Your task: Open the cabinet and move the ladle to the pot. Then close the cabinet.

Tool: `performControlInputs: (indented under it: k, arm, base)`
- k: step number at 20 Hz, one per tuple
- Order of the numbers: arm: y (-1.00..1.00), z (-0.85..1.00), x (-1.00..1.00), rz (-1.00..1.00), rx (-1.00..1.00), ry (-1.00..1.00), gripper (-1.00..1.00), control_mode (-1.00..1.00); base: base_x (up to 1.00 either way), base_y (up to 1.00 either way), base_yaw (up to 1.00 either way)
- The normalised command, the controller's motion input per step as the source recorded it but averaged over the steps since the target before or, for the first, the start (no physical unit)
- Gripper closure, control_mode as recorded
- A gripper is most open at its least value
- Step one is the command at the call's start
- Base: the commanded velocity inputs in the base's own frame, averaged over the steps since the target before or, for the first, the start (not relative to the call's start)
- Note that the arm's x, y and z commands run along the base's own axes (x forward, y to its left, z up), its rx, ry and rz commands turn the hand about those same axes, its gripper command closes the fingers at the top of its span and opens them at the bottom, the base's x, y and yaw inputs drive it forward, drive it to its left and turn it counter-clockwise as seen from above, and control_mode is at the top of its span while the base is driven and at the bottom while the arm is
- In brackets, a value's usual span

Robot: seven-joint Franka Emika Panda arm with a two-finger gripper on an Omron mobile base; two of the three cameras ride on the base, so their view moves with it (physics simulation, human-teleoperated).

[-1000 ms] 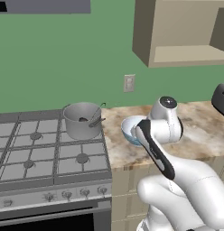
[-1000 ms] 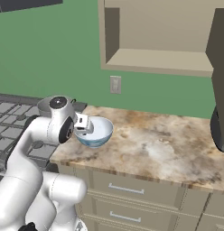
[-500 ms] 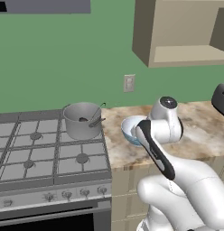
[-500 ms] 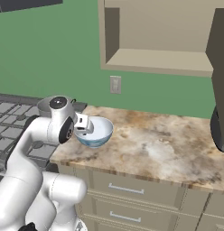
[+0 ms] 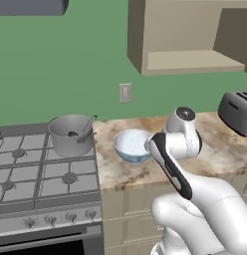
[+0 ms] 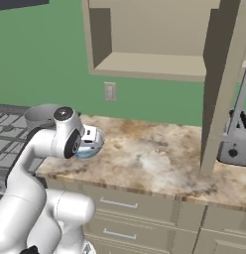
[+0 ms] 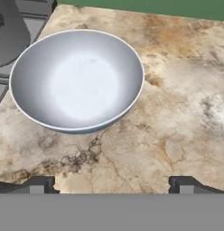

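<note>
The tan cabinet (image 5: 190,37) on the wall stands open, showing a bare shelf. Its door (image 6: 221,84) is swung out toward me, edge-on, with the silver bar handle (image 6: 242,101) behind it. The grey pot (image 5: 70,134) sits on the stove's back right burner. The dark ladle (image 5: 85,128) rests inside it, handle leaning over the rim. My gripper (image 7: 111,185) is open and holds nothing. It hangs over the marble counter beside the white-and-blue bowl (image 7: 77,81), and the pot (image 7: 7,36) shows at the hand view's top left.
The bowl (image 5: 133,145) stands on the counter (image 6: 154,158) just right of the stove (image 5: 36,174). A silver toaster (image 5: 237,112) sits at the counter's right, beneath the open door. Drawers (image 6: 120,208) run under the counter. A wall outlet (image 5: 125,92) is behind the bowl.
The whole scene has slid left in both base views, so the base has driven to the right. The arm keeps its pose and the gripper stays open.
</note>
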Motion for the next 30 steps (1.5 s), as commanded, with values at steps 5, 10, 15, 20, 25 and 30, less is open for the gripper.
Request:
performControlInputs:
  k: [5,10,15,20,25,30]
  arm:
    - [0.0,0.0,0.0,0.0,0.0,0.0,-1.0,1.0]
    - [0.0,0.0,0.0,0.0,0.0,0.0,-1.0,1.0]
    - [0.0,0.0,0.0,0.0,0.0,0.0,-1.0,1.0]
    - [0.0,0.0,0.0,-0.01,0.0,-0.01,-1.0,-1.0]
    - [-0.03,-0.04,0.0,-0.01,0.0,-0.07,-1.0,-1.0]
    - [-0.16,-0.1,-0.08,0.01,0.01,-0.16,-1.0,-1.0]
  base:
    - [0.0,-0.53,-0.08]
    - [0.0,-0.43,-0.07]
    - [0.0,-0.4,-0.07]
    - [0.0,-0.17,-0.05]
    - [0.0,0.0,0.0]
    - [0.0,0.0,0.0]
